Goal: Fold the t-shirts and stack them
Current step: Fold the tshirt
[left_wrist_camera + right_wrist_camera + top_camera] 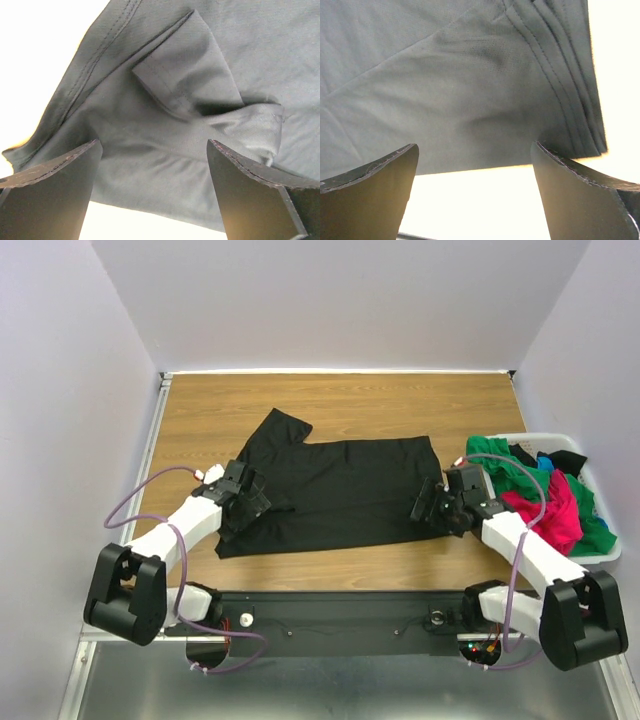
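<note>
Between my grippers, on the table [200, 405], black t-shirt [340, 490] lies flat, long axis left to right. Left gripper [243, 502] over sleeve end, right gripper [428, 506] over hem end. Both spread wide, holding nothing.

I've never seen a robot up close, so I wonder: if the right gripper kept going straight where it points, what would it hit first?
Most likely the black shirt: its hemmed edge lies right ahead of the open right gripper, though how near is hard to judge.
</note>
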`<state>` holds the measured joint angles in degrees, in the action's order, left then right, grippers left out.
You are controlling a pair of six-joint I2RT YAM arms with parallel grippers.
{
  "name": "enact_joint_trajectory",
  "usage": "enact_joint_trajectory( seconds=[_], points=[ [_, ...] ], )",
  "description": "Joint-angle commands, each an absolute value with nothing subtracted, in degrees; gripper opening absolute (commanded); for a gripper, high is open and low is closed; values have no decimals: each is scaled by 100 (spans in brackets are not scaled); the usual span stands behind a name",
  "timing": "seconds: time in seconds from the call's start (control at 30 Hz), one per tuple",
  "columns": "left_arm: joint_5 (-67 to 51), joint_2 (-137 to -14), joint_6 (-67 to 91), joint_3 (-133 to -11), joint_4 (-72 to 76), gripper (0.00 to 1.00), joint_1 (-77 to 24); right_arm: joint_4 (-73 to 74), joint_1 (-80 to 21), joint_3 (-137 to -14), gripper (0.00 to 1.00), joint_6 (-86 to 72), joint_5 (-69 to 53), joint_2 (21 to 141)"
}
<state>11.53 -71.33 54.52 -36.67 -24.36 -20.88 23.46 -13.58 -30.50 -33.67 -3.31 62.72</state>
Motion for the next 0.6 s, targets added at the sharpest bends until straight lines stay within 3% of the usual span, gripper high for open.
enact_joint_trajectory(
  seconds=[0.0,0.23,0.57],
  points=[
    [1414,-6865,5212,-4540,-2970,98,-2074,2645,-1389,-3944,100,-3200,-378,6135],
    [1775,-7671,3904,-6563,-2207,99,-2057,2637,-1389,-5755,100,-3102,736,7389],
    [2030,-11134,2488,-10158,-2400,98,-1863,2637,-993,-7970,100,-2927,1301,10080]
  ],
)
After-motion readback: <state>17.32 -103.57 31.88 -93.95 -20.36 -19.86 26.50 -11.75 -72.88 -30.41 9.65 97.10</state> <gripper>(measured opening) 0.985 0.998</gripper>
